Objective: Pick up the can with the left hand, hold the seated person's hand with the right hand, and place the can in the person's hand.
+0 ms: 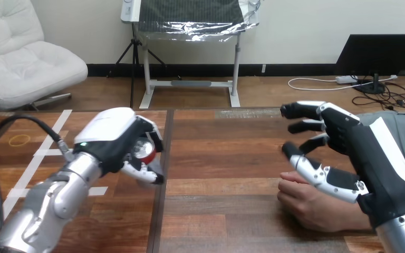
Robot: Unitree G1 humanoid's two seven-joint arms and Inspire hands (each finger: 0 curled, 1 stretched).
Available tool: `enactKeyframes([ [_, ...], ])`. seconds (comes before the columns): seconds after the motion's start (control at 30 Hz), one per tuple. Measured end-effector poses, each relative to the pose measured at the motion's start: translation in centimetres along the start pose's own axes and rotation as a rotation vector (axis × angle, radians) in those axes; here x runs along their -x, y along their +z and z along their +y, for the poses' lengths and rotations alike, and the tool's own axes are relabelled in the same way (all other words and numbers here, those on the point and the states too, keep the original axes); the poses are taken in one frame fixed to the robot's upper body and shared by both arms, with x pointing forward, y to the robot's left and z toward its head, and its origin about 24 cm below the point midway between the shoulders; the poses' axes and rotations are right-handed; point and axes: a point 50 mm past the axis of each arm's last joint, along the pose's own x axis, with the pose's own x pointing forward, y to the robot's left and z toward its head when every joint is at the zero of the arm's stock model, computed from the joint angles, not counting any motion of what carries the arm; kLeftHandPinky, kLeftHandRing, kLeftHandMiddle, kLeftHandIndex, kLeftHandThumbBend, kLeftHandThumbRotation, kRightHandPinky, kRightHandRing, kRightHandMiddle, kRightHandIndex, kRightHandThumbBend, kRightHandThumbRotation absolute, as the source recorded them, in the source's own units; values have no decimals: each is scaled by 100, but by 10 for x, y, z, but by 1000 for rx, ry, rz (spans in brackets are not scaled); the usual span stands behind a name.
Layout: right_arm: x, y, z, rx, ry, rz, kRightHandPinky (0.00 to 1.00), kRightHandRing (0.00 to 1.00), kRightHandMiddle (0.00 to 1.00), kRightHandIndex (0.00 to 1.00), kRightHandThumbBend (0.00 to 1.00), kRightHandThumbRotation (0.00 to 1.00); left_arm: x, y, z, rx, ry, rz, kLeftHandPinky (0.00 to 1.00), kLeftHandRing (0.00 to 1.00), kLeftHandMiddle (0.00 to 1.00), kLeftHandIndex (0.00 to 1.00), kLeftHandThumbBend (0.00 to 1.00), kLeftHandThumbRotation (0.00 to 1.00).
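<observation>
Now mid-task, with can clasped in curled left hand and right hand spread open above person's hand, holding nothing; next, likely taking the can from the left hand.

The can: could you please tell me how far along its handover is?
Done: the left hand is curled round the can. In hand: the right hand is open just above the person's hand, which rests on the table, with no grip yet. Left: bringing the can to the right hand and passing it over.
</observation>
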Motion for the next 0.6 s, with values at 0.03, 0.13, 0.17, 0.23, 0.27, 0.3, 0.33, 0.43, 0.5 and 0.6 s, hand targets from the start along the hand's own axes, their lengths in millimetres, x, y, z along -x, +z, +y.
enactKeyframes([
  [0.03,0,-1,-1,8,4,6,60,75,79,74,67,0,0,2,0,2,0,-6,37,42,49,51,63,0],
  [0.13,0,-2,-4,29,15,22,63,77,81,75,70,0,0,8,0,6,1,-21,37,42,49,51,64,0],
  [0.17,1,-3,-6,38,21,28,64,78,81,75,71,0,0,10,0,8,3,-27,37,42,49,51,64,0],
  [0.23,1,-4,-8,56,32,39,66,79,82,76,75,0,0,14,0,11,6,-39,37,42,48,51,63,0],
  [0.27,1,-4,-10,67,36,43,66,79,82,76,75,0,0,16,0,13,7,-45,37,41,48,51,63,0],
  [0.3,1,-5,-11,81,42,48,66,79,82,76,77,0,1,18,1,14,9,-52,36,41,48,51,63,0],
  [0.33,1,-5,-13,98,48,54,67,79,82,76,77,0,1,20,1,16,11,-59,36,41,48,51,63,0],
  [0.43,1,-6,-18,161,70,72,67,79,82,76,80,0,1,27,2,21,18,-84,35,40,47,51,62,0],
  [0.5,1,-7,-22,206,86,85,67,79,82,76,81,0,1,32,3,27,25,-101,34,39,47,50,62,0],
  [0.6,-1,-8,-29,271,107,106,68,79,83,76,84,0,0,39,5,43,40,-129,33,38,46,50,62,0],
])
